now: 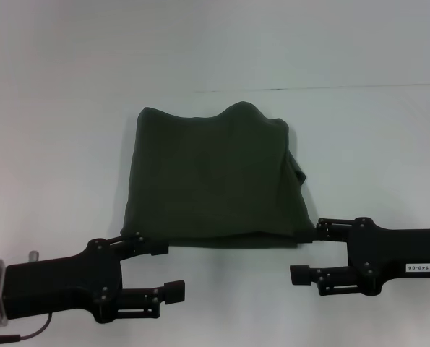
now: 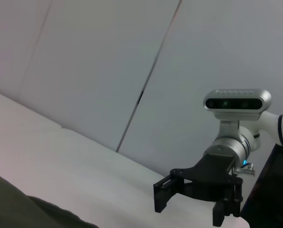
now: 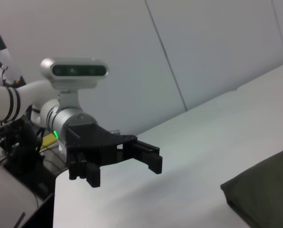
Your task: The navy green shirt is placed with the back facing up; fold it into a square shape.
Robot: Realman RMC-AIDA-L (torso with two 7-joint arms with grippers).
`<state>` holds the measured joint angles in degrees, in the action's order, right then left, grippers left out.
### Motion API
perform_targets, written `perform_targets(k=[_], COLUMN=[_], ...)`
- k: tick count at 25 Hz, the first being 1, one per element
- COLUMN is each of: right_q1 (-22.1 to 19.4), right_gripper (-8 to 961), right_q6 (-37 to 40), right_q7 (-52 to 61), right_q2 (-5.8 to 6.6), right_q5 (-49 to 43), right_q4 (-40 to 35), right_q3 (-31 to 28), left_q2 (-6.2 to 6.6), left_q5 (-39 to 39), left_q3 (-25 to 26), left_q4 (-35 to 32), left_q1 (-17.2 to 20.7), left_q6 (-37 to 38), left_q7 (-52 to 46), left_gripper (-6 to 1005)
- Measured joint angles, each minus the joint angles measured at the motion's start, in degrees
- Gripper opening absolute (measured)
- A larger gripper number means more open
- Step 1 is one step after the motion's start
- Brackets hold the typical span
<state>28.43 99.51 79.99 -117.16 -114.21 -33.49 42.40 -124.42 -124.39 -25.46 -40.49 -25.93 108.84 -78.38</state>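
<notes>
The navy green shirt [image 1: 215, 177] lies folded into a rough rectangle on the white table [image 1: 70, 144], plain side up, its far edge wavy. My left gripper [image 1: 164, 271] is open at the shirt's near left corner, one finger above the edge there. At the near right corner my right gripper [image 1: 308, 253] is open too, its upper finger above the fabric. The left wrist view shows a piece of the shirt [image 2: 27, 211] and the right gripper [image 2: 191, 204] farther off. In the right wrist view a shirt corner [image 3: 265, 190] and the left gripper [image 3: 122, 170] appear.
A thin seam [image 1: 308, 88] crosses the table beyond the shirt. Bare white tabletop surrounds the shirt on all sides. Dark equipment with cables [image 3: 17, 147] stands off the table behind the left arm.
</notes>
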Motion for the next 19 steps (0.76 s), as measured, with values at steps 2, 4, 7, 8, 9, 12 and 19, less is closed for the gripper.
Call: perform_targets(k=[2, 4, 7, 8, 9, 12, 19], right_q1=[0.38, 0.74, 1.00, 1.04, 1.05, 1.07, 1.10], right_gripper=[836, 835, 835, 835, 835, 835, 835], right_q6=[-0.15, -0.30, -0.33, -0.34, -0.35, -0.36, -0.45], right_q7=[0.17, 0.33, 0.77, 0.98, 1.15, 1.23, 1.22], right_q2=[0.07, 0.09, 0.04, 0.03, 0.02, 0.01, 0.00], right_q5=[-0.55, -1.17, -1.64, -1.69, -1.72, -1.75, -1.87], right_q4=[0.09, 0.16, 0.13, 0.07, 0.03, 0.11, 0.18], right_q3=[0.19, 0.28, 0.32, 0.33, 0.34, 0.36, 0.57], left_q2=[0.00, -0.01, 0.00, 0.02, 0.03, 0.05, 0.06], left_q5=[-0.12, -0.17, -0.19, -0.20, -0.21, -0.23, -0.24], left_q3=[-0.44, -0.89, -1.13, -1.13, -1.14, -1.16, -1.17], left_q4=[0.07, 0.07, 0.06, 0.06, 0.07, 0.12, 0.16], left_q1=[-0.18, -0.37, -0.58, -0.61, -0.61, -0.62, -0.70], left_q6=[0.03, 0.04, 0.01, -0.04, -0.08, -0.10, -0.16], left_q7=[-0.83, -1.75, -2.39, -2.44, -2.45, -2.47, -2.49], left_gripper=[903, 902, 902, 902, 902, 902, 903])
